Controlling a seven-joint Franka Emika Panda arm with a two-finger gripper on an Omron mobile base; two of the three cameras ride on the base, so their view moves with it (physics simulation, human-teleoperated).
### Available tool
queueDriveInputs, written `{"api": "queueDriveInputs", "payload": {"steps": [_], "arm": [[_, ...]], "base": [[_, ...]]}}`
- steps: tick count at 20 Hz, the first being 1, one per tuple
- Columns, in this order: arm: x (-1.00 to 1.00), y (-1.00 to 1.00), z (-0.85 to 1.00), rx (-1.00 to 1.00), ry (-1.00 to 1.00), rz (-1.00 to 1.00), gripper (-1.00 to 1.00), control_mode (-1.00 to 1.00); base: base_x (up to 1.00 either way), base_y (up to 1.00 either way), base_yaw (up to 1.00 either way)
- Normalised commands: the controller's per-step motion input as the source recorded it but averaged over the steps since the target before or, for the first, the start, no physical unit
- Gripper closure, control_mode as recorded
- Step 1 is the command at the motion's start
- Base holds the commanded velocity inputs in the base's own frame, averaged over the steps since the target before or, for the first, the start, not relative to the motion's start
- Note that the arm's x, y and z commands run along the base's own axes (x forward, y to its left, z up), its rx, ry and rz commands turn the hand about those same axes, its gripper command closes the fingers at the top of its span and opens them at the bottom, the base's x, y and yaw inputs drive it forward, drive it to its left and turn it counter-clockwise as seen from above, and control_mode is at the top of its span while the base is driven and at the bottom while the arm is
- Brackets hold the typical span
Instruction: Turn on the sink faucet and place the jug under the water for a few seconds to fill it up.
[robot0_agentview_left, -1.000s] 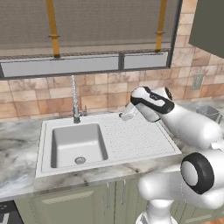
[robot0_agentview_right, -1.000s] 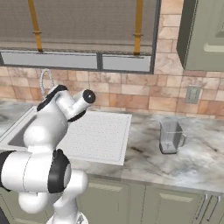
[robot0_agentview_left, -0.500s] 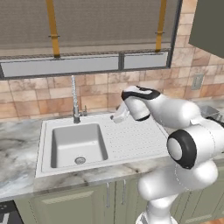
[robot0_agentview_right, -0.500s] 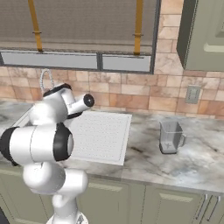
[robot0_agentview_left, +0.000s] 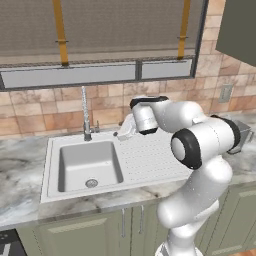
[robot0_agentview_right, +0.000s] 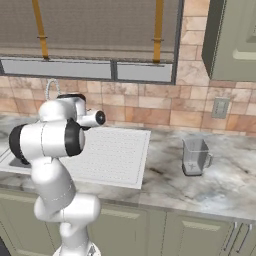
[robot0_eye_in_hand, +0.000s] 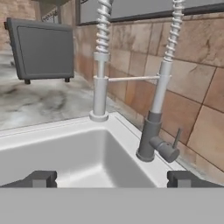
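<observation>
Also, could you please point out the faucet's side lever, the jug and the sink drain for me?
faucet lever (robot0_eye_in_hand: 176, 138): hand view, on the thin upright handle.
jug (robot0_agentview_right: 194, 156): right base view, middle of its clear body.
sink drain (robot0_agentview_left: 91, 183): left base view, on the round drain in the basin floor.

Arm (robot0_agentview_left: 200, 150): glossy white rounded shells, bulbous segs, smooth finish. Joints: white/light grey discs ringed in black, one big at elbow, another on wrist end. Lower body: white curved column, swelling toward base. Hand: white housing w/ small dark cap (camera side). Finger tips (robot0_eye_in_hand: 43, 178): small, dark grey, blocky, matte. No cables or markings visible.
</observation>
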Motion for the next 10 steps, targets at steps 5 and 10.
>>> {"api": "queueDriveInputs", "payload": {"steps": [5, 10], "arm": [[0.39, 0.37, -0.17, 0.03, -0.04, 0.09, -1.0, -1.0], [0.55, 0.29, -0.08, 0.03, -0.01, 0.06, -1.0, -1.0]], "base": [[0.0, 0.0, 0.0], [0.0, 0.0, 0.0]]}}
